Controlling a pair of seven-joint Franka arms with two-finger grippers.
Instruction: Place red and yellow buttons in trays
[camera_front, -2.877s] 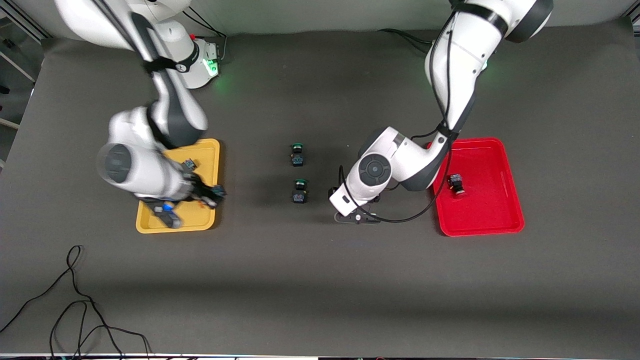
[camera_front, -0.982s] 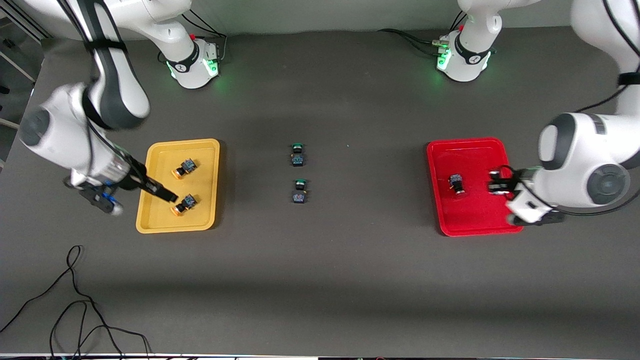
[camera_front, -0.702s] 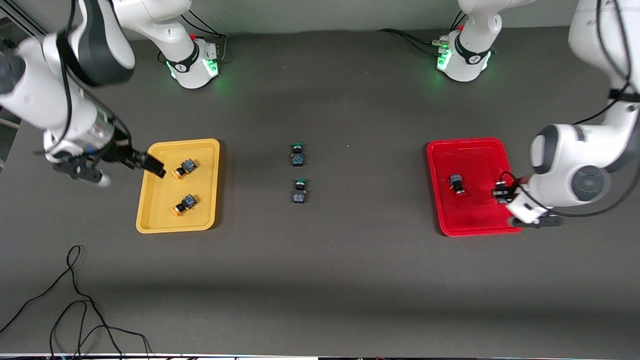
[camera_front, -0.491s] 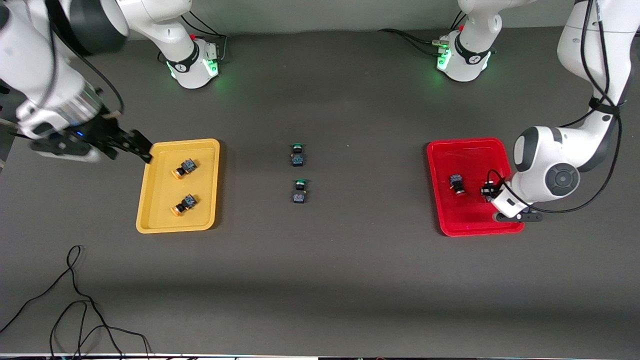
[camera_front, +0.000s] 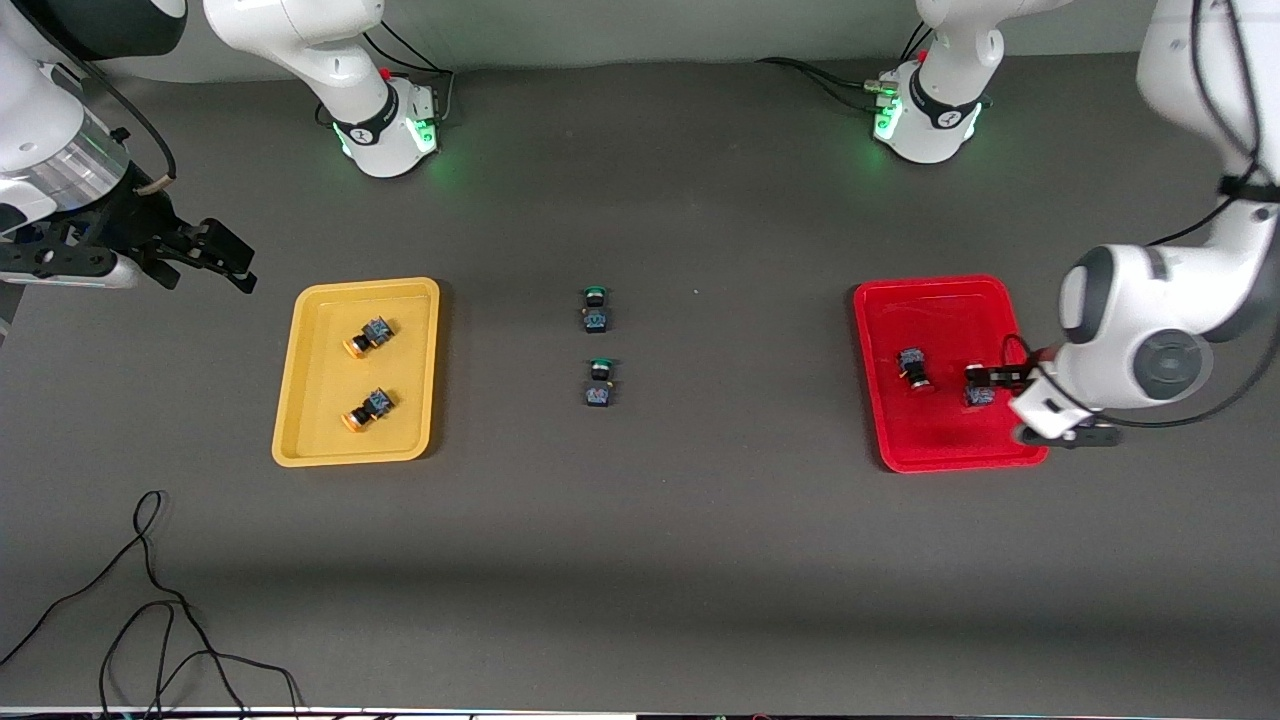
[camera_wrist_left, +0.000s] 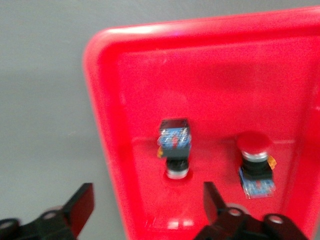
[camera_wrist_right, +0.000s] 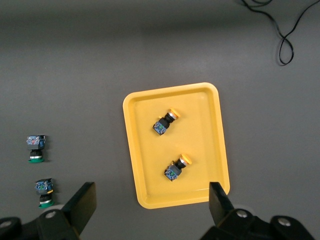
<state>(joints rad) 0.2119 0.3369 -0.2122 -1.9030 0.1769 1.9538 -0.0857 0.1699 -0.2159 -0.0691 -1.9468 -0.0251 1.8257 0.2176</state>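
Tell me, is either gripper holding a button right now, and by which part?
Nothing is held. The left gripper is open over the red plastic tray; the right gripper is open, off the yellow plastic tray's end.

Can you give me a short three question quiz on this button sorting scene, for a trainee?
1. True or false: the yellow tray holds two buttons with orange-yellow caps.
2. How many green-capped buttons lie on the table mat between the trays? A) none B) two C) four
3. Fill in: the left gripper hangs over the ____ tray, jaws open, with nothing between them.

Key:
1. True.
2. B; one lies nearer the front camera than the other.
3. Red; two red-capped buttons lie in it. The right gripper is open, over bare table at the right arm's end.
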